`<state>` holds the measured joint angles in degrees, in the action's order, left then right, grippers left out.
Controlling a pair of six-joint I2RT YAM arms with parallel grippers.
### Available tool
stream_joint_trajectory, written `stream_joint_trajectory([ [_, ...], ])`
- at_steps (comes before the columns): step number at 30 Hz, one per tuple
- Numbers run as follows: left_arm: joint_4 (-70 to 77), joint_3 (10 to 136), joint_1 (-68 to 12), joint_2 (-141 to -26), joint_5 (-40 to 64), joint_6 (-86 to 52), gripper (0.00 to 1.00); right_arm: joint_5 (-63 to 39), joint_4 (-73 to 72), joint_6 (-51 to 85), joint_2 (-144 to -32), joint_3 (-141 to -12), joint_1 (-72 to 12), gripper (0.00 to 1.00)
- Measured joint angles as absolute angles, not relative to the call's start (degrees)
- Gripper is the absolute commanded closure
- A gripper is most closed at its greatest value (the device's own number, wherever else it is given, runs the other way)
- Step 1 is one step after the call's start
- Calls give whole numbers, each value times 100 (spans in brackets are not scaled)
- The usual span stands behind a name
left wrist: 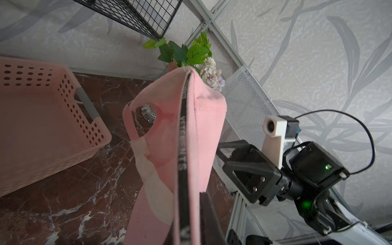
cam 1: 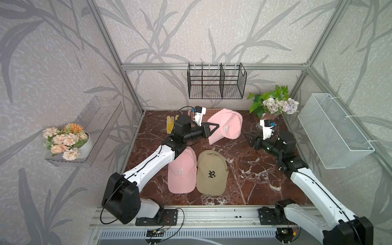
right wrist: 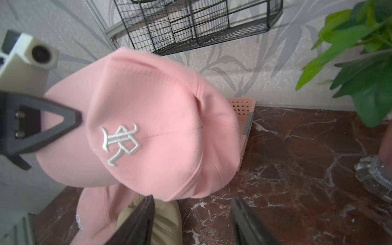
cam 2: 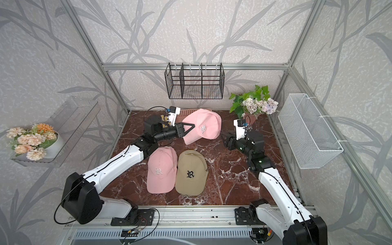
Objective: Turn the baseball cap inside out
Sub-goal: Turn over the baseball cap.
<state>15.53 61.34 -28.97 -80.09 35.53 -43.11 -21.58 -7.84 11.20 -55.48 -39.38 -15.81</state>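
Note:
A pink baseball cap (cam 1: 228,127) (cam 2: 203,127) with a white embroidered letter hangs above the back of the marble table. My left gripper (cam 1: 217,126) (cam 2: 193,126) is shut on its edge. In the left wrist view the cap (left wrist: 169,131) is flattened, and a black lettered seam tape and the back strap opening show. My left gripper (left wrist: 191,229) pinches the fabric there, with one dark finger (left wrist: 210,220) pressed against it. My right gripper (cam 1: 248,137) (right wrist: 193,199) stands open just right of the cap (right wrist: 148,127), apart from it, with nothing between its fingers.
A second pink cap (cam 1: 182,171) and a beige cap (cam 1: 211,172) lie side by side at the table's front middle. A pink perforated basket (left wrist: 42,118) stands at the back, a flower vase (cam 1: 273,106) at the back right. A black wire rack (cam 1: 216,82) and a white mesh basket (cam 1: 333,131) hang on the walls.

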Motion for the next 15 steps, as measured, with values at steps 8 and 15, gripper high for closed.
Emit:
stream_joint_trajectory([
  [8, 2036, 5948, -3223, -7968, 2412, -6208, 100, -1142, -2095, -919, -5533, -3175, -2753, 27],
  [15, 1879, 5990, -3420, -7802, 1638, -7408, 100, -158, -4213, -2641, -6514, -2687, -3413, 26],
])
